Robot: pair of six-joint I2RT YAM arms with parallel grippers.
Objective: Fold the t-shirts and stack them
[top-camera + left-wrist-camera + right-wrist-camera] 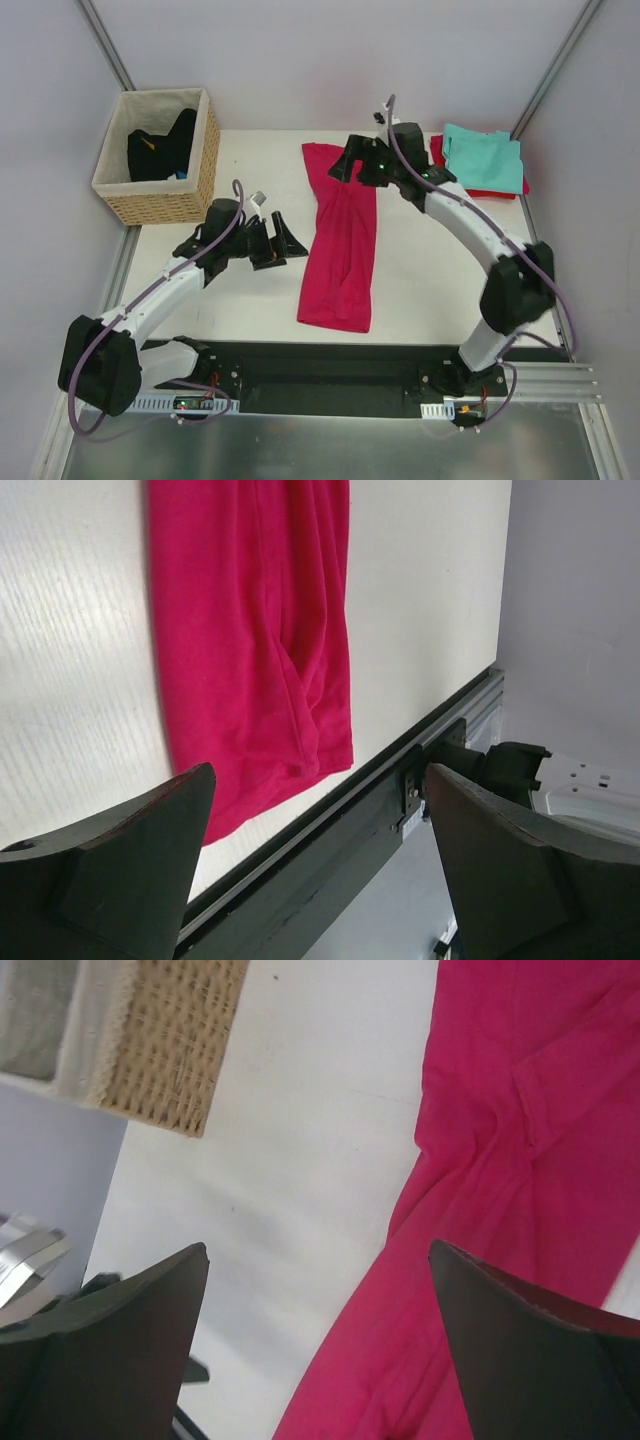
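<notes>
Top external view: which claw is nearer the shirt?
— The right claw (358, 165), jaws apart and empty, hangs over the far end of the magenta-pink t-shirt (340, 250); the left claw (277, 243), likewise apart, waits just left of its middle.
— And its lie?
— Long axis far-to-near down the desk (430, 260). Teal t-shirt (485, 158) tops a mostly hidden red t-shirt (437, 152), far right; wicker basket (165, 205) contents unclear.
</notes>
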